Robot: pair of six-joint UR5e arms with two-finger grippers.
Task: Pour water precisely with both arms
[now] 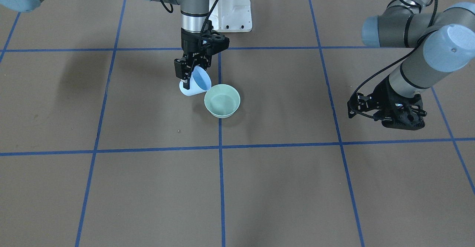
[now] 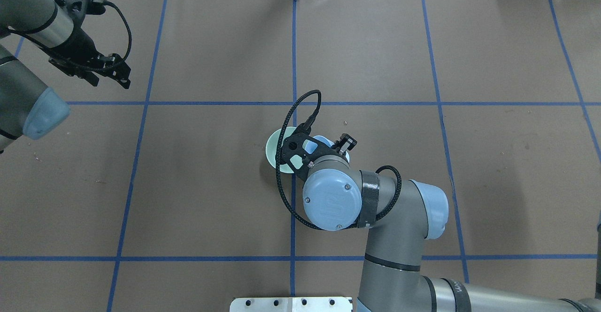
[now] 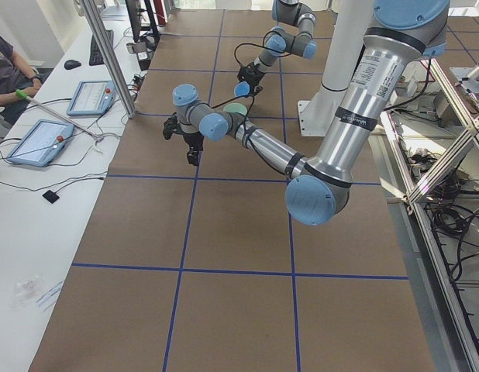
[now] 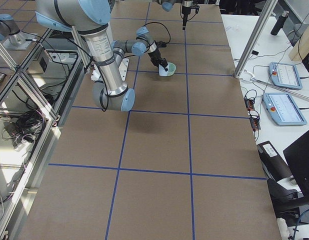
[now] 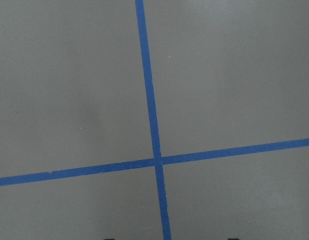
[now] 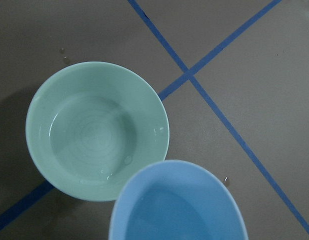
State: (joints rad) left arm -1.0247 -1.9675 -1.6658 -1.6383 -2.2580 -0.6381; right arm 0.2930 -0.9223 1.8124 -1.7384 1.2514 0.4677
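Observation:
My right gripper (image 1: 188, 80) is closed around the body of a light-blue cup (image 1: 196, 83). The cup is tilted, with its mouth toward a mint-green bowl (image 1: 222, 100) that stands on the table right beside it. In the right wrist view the cup's (image 6: 179, 205) rim overlaps the edge of the bowl (image 6: 97, 130). The water shows only as faint glints (image 6: 127, 160) low on the bowl's inside; I see no stream. My left gripper (image 1: 402, 120) hangs open and empty over bare table, far off to the side. From overhead the right wrist hides most of the cup (image 2: 324, 141).
The brown table (image 1: 282, 187) carries a grid of blue tape lines (image 1: 221, 172). A couple of small drops (image 6: 62, 50) lie on the table by the bowl. The white pedestal (image 1: 233, 13) stands behind the right arm. A person sits at a side desk (image 3: 7, 74) with tablets.

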